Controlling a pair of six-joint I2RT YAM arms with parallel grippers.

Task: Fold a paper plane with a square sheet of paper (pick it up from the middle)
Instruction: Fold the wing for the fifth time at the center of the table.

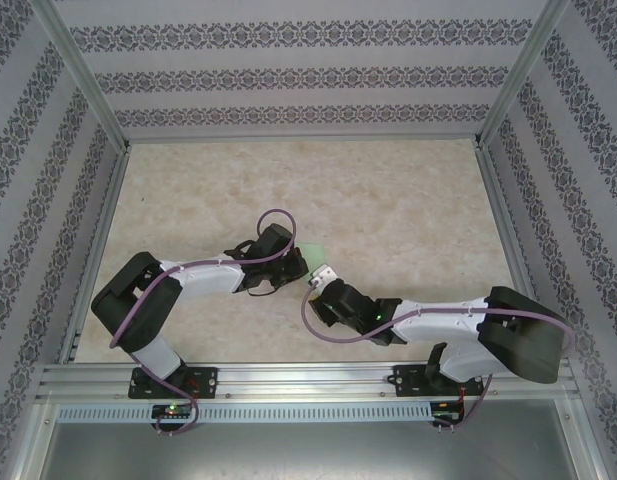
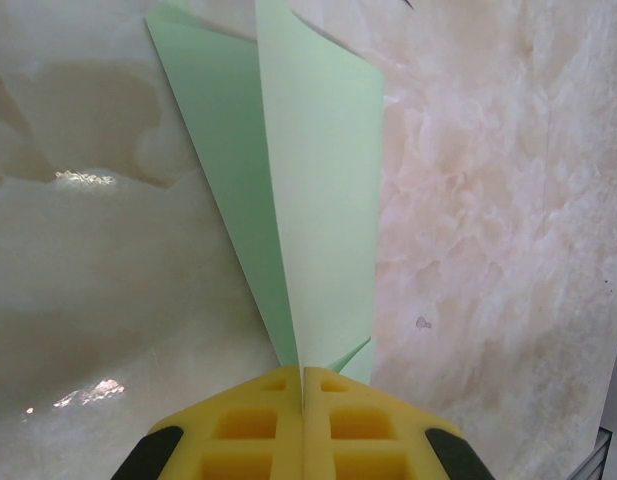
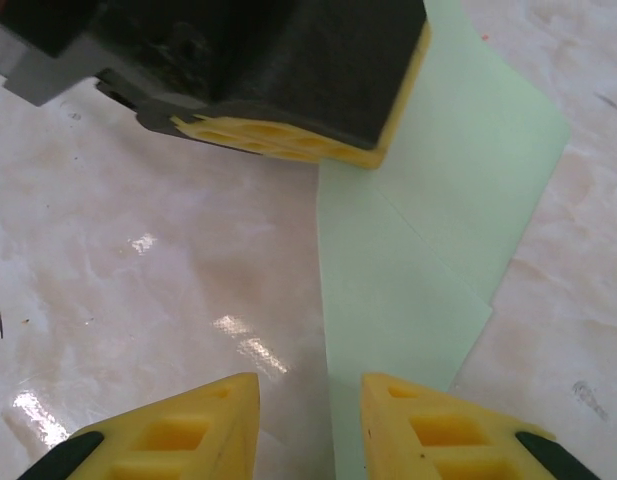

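Pale green paper: the paper plane (image 2: 308,200) is seen as a long folded dart with a centre crease, laid on the marbled counter (image 2: 488,250) near its middle, between the two arms.
Left end effector: the left end effector (image 2: 303,388) is closed tight, its yellow fingers pressed together on the narrow tip of the paper plane, which runs into the seam between them.
Reason for that hold: the tip is judged to be pinched so that the layers cannot spring apart and the dart cannot slide while the other arm works.
Right end effector: the right end effector (image 3: 310,390) is held low over the counter with its fingers apart and nothing gripped. The paper's long straight edge is seen running just under the gap.
Reason for that pose: the parted fingers are judged to be lined up with that edge so that a flap can be pinched or a crease pressed.
Paper's lie: in the right wrist view the paper is spread flat on the counter, with one layer lapped over another and a slanted edge showing.
Step in hand: a later fold of the plane is judged to be under way, as the square is already narrowed.
Risk: thin paper can be buckled or dragged if the free edge is pushed while the tip is clamped.
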